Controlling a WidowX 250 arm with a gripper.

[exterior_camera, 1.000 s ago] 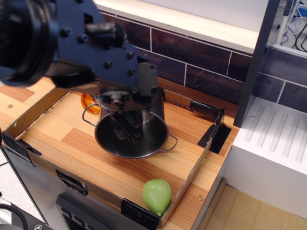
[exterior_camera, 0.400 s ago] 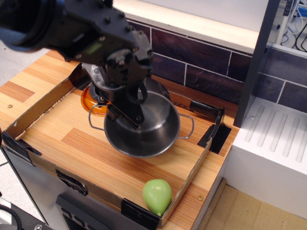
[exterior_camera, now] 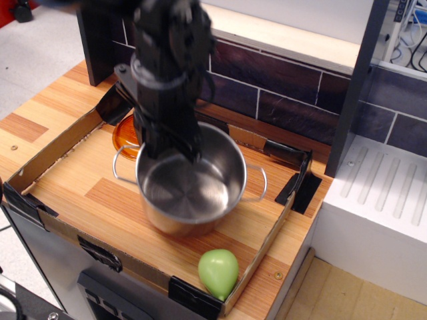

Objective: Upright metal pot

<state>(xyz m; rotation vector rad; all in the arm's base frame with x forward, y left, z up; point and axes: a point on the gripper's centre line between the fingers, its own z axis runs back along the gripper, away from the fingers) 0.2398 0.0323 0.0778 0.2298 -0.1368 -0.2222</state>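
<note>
The metal pot (exterior_camera: 193, 190) is a shiny steel stockpot with two wire loop handles. It stands tilted with its opening upward on the wooden board inside the cardboard tray (exterior_camera: 60, 143). My black gripper (exterior_camera: 171, 141) comes down from above onto the pot's back-left rim. Its fingers look closed over the rim, one inside and one outside the wall. The arm hides the back part of the rim.
A flat orange lid (exterior_camera: 125, 137) lies just behind and left of the pot, partly hidden by the arm. A green pear-shaped object (exterior_camera: 218, 272) sits at the tray's front right corner. A tiled wall runs behind; a white unit (exterior_camera: 380, 200) stands to the right.
The pot has swung from tilted, with its mouth facing the camera, to less tilted, still leaning toward the camera. The arm has turned to point down over the back rim.
</note>
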